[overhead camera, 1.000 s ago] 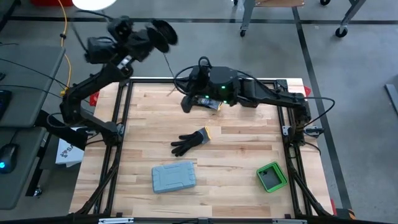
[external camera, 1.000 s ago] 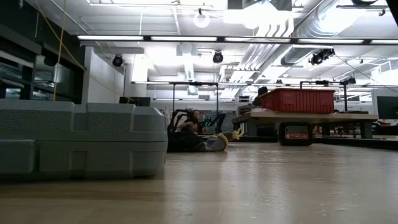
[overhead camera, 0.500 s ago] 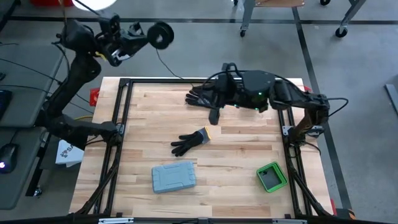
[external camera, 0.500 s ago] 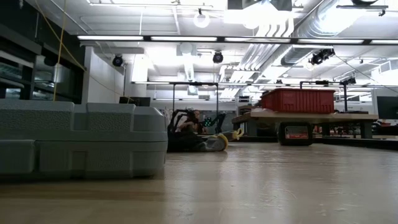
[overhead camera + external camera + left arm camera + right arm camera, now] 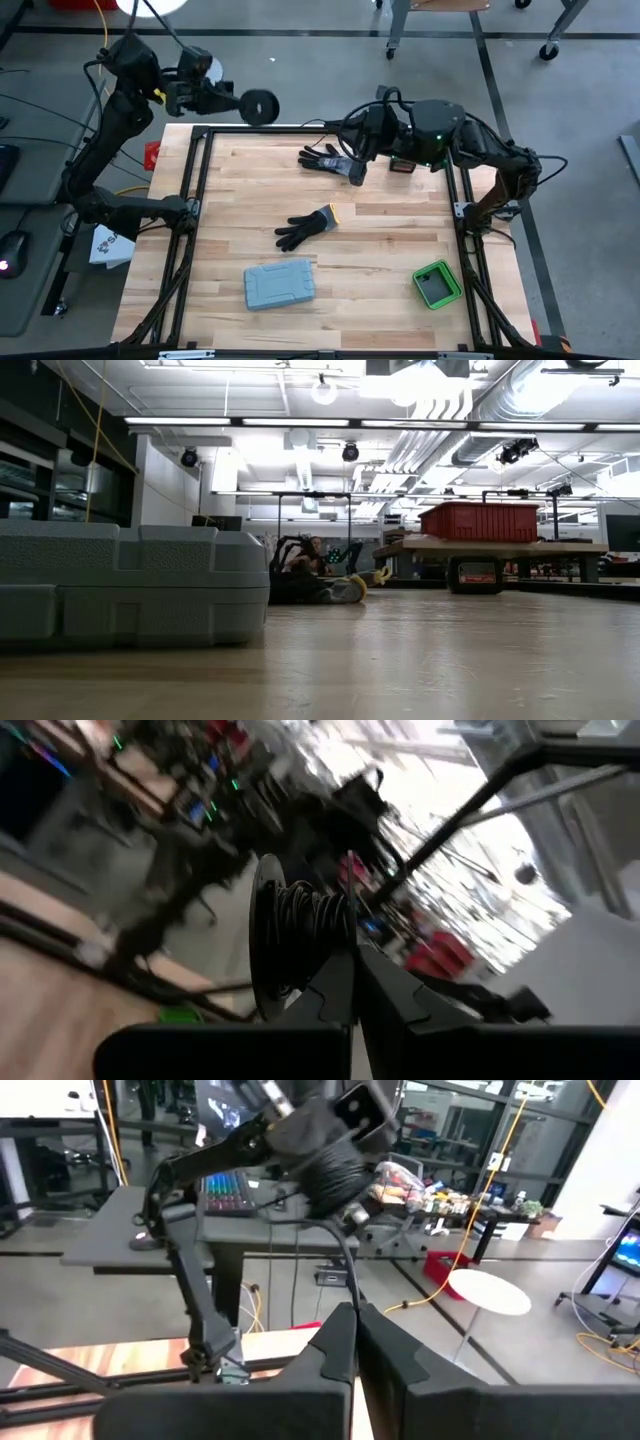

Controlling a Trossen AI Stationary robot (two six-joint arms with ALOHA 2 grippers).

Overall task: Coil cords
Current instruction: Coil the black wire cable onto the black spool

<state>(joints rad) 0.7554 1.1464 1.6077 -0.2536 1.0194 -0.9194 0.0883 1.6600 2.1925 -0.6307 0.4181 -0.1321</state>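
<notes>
Left end effector (image 5: 232, 100) sits raised past the far-left corner of the surface (image 5: 400, 240), fingers clamped on a black spool (image 5: 261, 107) with the cord (image 5: 315, 915) wound in a tight bundle around its core; the left wrist view shows the windings stacked against the disc-shaped flange. You hold it off the surface, by my reading, so the spool hangs free and the strand can run to it without snagging on the frame. Right end effector (image 5: 357, 165) hovers at the far edge, right of centre, fingers pinched together; its wrist view shows a thin dark strand (image 5: 345, 1270) dropping from the spool down into the closed fingertips, so it seems to be pinching the free run of cord to keep it taut and guided. Facing the two arms at each other keeps that run short. One black glove (image 5: 325, 157) lies just beside the right end effector, another glove (image 5: 306, 226) mid-surface, well apart from a grey case (image 5: 279, 284) and a green box (image 5: 436, 283) near the front. None of these touches the cord. Judging by the full winding, coiling looks well along; how much slack remains you cannot tell.
</notes>
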